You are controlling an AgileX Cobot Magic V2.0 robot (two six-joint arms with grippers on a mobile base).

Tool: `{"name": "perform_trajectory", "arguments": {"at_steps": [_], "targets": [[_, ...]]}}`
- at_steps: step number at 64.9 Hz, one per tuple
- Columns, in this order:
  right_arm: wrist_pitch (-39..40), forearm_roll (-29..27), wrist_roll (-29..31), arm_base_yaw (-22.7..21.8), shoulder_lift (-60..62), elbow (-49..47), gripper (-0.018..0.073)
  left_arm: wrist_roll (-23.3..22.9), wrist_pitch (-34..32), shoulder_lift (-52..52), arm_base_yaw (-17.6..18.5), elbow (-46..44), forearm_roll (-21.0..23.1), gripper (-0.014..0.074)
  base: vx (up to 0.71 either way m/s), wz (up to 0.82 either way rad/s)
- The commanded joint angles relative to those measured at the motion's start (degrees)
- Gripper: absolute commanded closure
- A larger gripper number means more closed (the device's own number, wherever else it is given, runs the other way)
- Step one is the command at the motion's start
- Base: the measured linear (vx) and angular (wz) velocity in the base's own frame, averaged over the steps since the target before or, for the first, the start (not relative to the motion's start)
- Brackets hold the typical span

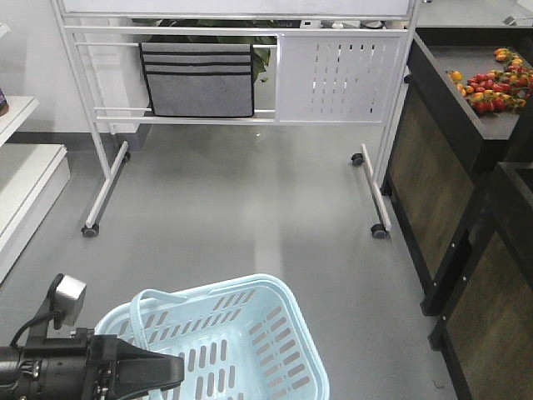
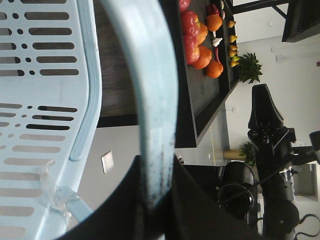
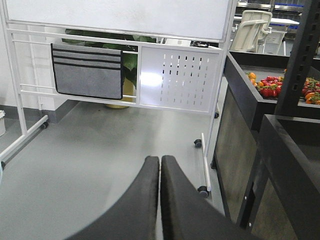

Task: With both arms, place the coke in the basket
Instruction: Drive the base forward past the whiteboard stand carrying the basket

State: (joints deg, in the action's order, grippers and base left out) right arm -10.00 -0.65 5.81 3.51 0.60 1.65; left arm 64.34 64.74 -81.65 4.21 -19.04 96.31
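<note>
The light blue basket (image 1: 293, 310) hangs low in the front view, over the grey floor. My left gripper (image 1: 171, 368) comes in from the bottom left and is shut on one of the basket's loop handles (image 2: 156, 100). In the left wrist view the handle runs straight between the black fingers of the left gripper (image 2: 158, 172), with the slotted basket wall (image 2: 40, 100) on the left. My right gripper (image 3: 160, 161) is shut with nothing between its fingers and points at bare floor. It also shows as a black arm in the left wrist view, the right gripper (image 2: 263, 92). The coke is out of view.
A white wheeled whiteboard stand (image 1: 333, 79) with a grey fabric organiser (image 1: 198, 79) stands ahead. Black display shelves (image 1: 450, 167) holding tomatoes and fruit (image 1: 495, 83) line the right side. A white shelf (image 1: 21, 175) sits at the left.
</note>
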Motion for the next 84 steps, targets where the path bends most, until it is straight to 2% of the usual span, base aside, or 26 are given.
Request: {"name": "perform_trajectory", "arguments": {"at_steps": [1, 84], "targets": [[4.1, 0.1, 0.3, 0.0, 0.7, 0.4, 0.0561, 0.7, 4.9, 1.5, 0.2, -0.8, 5.9, 0.0603, 0.20, 0.03], [4.2, 0.1, 0.3, 0.0, 0.7, 0.4, 0.0561, 0.7, 4.9, 1.5, 0.2, -0.8, 5.9, 0.0603, 0.19, -0.02]]}}
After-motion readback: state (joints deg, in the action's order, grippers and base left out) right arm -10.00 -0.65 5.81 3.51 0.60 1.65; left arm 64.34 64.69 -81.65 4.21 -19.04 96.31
